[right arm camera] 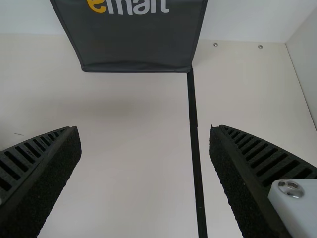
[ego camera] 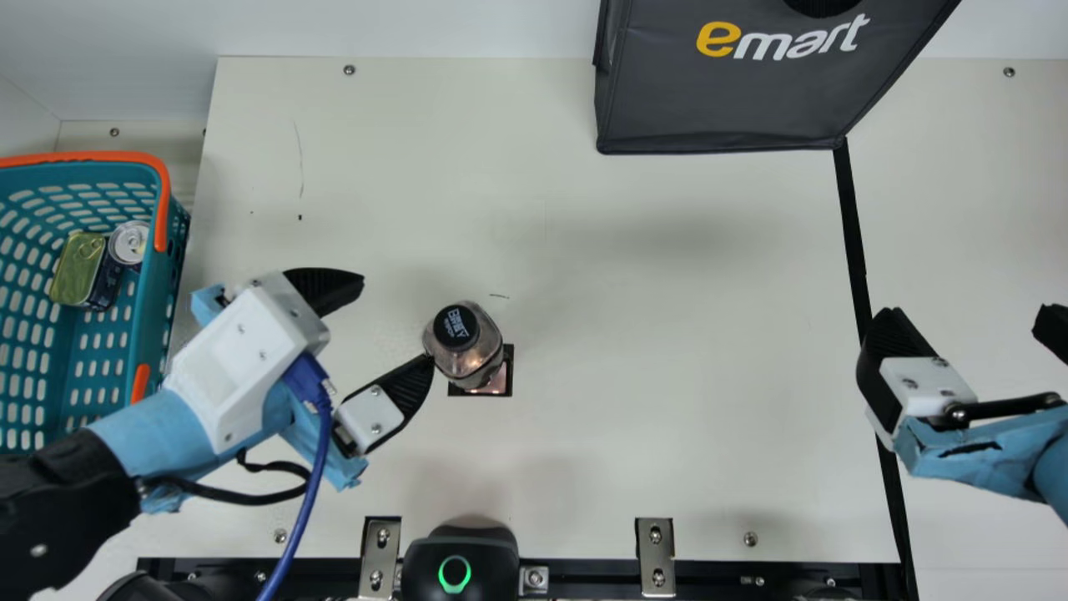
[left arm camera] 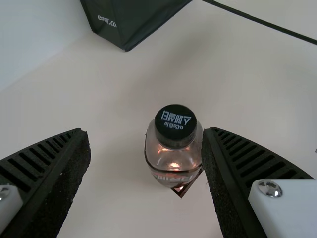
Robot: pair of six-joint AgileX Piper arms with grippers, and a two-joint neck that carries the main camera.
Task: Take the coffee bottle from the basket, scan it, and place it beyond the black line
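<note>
Main view shows left gripper (ego camera: 398, 320) and right gripper (ego camera: 965, 315) wide, coffee bottle (ego camera: 456, 334) inside table's front edge (ego camera: 584, 553), scanning probably in hand, grasping next.

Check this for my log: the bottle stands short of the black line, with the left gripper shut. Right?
Not quite: the left gripper is open, its fingers wide apart in the left wrist view. The bottle does stand short of the black line.

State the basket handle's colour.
Orange handle, on the teal basket; best in the main view.
</note>
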